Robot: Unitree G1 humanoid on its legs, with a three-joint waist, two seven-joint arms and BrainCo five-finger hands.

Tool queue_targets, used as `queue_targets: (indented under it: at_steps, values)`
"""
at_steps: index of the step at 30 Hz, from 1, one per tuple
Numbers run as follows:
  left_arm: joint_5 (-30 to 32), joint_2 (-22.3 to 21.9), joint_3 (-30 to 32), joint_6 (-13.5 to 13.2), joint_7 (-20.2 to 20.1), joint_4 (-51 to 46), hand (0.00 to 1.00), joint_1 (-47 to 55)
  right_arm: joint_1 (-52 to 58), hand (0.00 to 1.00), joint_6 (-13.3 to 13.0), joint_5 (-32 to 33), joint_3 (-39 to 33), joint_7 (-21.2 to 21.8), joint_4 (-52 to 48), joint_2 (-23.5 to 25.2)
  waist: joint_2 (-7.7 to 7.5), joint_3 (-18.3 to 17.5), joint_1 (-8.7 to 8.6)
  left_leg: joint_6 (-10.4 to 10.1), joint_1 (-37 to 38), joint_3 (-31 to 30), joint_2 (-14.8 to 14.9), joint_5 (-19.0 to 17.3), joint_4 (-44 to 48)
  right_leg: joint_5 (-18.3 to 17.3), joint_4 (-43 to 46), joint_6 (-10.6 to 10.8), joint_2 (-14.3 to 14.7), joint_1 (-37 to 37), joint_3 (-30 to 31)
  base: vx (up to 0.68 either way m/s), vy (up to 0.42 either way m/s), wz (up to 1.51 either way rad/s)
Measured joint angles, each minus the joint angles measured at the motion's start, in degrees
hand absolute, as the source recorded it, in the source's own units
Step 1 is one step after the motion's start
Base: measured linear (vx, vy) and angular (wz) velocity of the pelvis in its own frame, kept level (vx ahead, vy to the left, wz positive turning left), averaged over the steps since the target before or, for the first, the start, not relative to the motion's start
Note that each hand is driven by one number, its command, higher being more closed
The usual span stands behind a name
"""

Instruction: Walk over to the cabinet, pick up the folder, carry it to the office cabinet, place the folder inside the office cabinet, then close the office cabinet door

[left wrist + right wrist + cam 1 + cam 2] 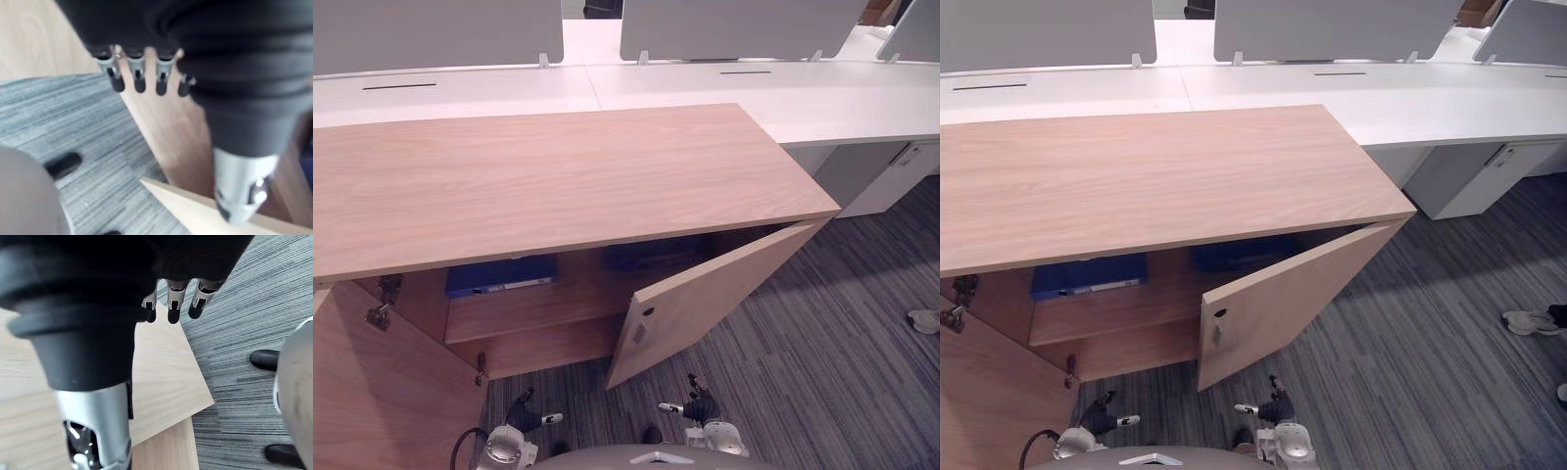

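Note:
A wooden office cabinet (558,176) stands in front of me with both doors open. On its upper shelf lies a blue folder (501,275), and a darker blue one (651,253) sits to its right in shadow. The right door (705,304) hangs half open, angled toward me. The left door (382,392) is swung wide. My left hand (524,416) and right hand (700,406) hang low near the carpet, both open and holding nothing. In the wrist views the left hand's fingers (137,81) and the right hand's fingers (171,306) are relaxed over door panels and carpet.
White desks (705,88) with grey partition screens (734,24) run behind the cabinet. A white drawer unit (891,176) stands at the right. A person's shoe (1528,321) rests on the grey striped carpet (842,333) at the far right.

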Motion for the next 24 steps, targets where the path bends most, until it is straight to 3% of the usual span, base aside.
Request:
queue_targets:
  at_steps: [9,16,17,18,19,21,23,24]
  values:
    - [-3.3,-0.2,2.2,0.1,0.9,0.9,0.00,0.1,-3.5,0.00,1.1,-2.1,-0.7,-0.1,8.2,-0.7,0.50,0.2,0.78,-0.2,1.1,0.4,0.0,0.6,-1.3,-0.5,0.1,0.4,0.1,0.6,0.6,-0.06,-0.009,-0.02]
    - [-7.2,0.0,5.5,0.4,1.0,0.8,0.00,-0.5,-5.9,0.00,1.3,-2.5,-4.2,-0.2,10.4,-0.9,-0.24,1.6,1.02,0.2,-3.9,0.6,0.1,2.0,-0.1,-2.8,10.2,0.8,-0.7,-8.6,4.9,-0.03,0.005,0.00]
    - [-7.3,0.0,6.1,0.4,1.1,0.8,0.00,-0.8,-5.9,0.00,1.2,-2.3,-4.7,-0.2,10.3,-1.0,0.62,2.1,0.91,0.3,-4.8,-0.2,0.6,2.0,0.8,-4.1,11.1,0.8,-0.6,-8.7,6.5,0.05,0.007,0.62]
    - [-7.3,-0.1,6.8,0.4,1.2,0.7,0.00,-1.2,-6.1,0.00,1.1,-1.8,-5.0,-0.2,10.2,-0.8,0.53,2.7,0.41,0.3,-5.0,-1.8,0.6,2.2,1.3,-8.4,16.7,-0.4,-0.5,-8.8,8.5,0.07,-0.032,0.98]
    - [-7.6,0.0,7.2,0.5,1.3,0.5,0.00,-1.1,-6.2,0.00,1.2,-2.0,-5.0,-0.2,10.4,-0.8,0.18,2.7,0.62,-0.3,-4.9,-3.9,0.4,2.5,1.5,-12.5,21.5,-0.8,-0.2,-8.0,10.4,0.05,-0.075,0.93]
    - [-8.7,0.0,8.5,0.5,2.0,-0.2,0.00,-0.8,-6.1,0.00,1.3,-2.0,-5.0,-0.2,10.8,-1.0,-0.51,2.8,2.06,-1.5,-5.4,-6.1,0.2,3.1,1.5,-13.3,19.2,0.1,0.4,-6.4,12.7,0.01,-0.135,0.70]
    - [-9.1,-1.0,9.9,0.5,2.4,-0.1,0.00,-0.8,-6.5,0.00,1.3,-2.0,-5.0,-0.3,10.8,-1.1,0.25,3.1,3.43,-2.5,-7.5,-7.8,1.4,3.7,2.4,-12.2,14.7,-0.3,1.7,-5.2,11.7,-0.05,-0.125,0.46]
    - [-9.8,-1.7,10.5,0.5,2.5,-0.4,0.00,-1.0,-6.7,0.00,1.4,-2.1,-5.0,-0.3,10.6,-1.1,1.34,3.9,3.64,-3.2,-8.9,-9.1,2.4,4.2,3.2,-11.3,13.3,-0.9,2.7,-5.1,10.0,-0.11,-0.125,0.55]
